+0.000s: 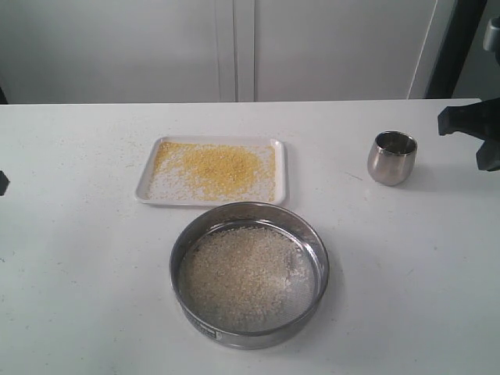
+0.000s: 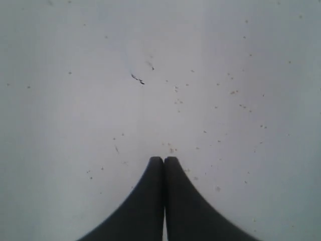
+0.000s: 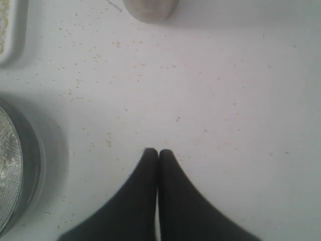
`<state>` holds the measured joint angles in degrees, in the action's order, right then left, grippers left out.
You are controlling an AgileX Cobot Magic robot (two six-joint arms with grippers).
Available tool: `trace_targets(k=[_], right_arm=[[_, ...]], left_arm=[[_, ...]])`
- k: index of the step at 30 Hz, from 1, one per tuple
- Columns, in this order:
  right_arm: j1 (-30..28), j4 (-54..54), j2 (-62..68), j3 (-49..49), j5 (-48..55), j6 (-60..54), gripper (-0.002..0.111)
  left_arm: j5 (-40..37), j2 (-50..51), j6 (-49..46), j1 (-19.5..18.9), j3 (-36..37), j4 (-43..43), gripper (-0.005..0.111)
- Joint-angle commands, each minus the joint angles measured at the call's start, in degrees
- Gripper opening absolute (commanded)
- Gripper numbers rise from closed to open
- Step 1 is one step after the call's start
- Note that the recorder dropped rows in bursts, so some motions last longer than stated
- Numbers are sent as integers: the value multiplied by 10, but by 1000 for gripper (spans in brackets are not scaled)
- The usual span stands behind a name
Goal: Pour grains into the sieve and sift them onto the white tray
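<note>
The round steel sieve point(image 1: 250, 273) stands on the table near the front, with whitish rice-like grains point(image 1: 234, 277) lying on its mesh. Behind it lies the white tray point(image 1: 212, 170), and golden-yellow grains point(image 1: 219, 166) are spread over it. In the right wrist view the sieve point(image 3: 27, 165) and a corner of the tray point(image 3: 12, 30) show at the picture's edge. My left gripper point(image 2: 163, 159) is shut over bare table with nothing between its fingers. My right gripper point(image 3: 158, 152) is shut too, empty, hovering over the table to the right of the sieve.
A small rounded steel cup point(image 1: 392, 157) stands upright at the right, also seen in the right wrist view as the cup point(image 3: 150, 10). Part of the right arm point(image 1: 478, 129) shows at the right edge. Stray granules dot the table point(image 2: 200, 100) around both grippers.
</note>
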<state>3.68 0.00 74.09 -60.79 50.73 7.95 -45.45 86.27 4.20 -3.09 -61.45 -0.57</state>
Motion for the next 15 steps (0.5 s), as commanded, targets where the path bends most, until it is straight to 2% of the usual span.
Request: trace_targets(k=[1, 15], right_arm=[[-1, 0, -5, 2, -3, 3, 0], [-1, 0, -5, 2, -3, 3, 0]], left_arm=[[-12, -26, -3, -15, 7, -27, 0], [43, -128, -16, -14, 115, -58, 0]])
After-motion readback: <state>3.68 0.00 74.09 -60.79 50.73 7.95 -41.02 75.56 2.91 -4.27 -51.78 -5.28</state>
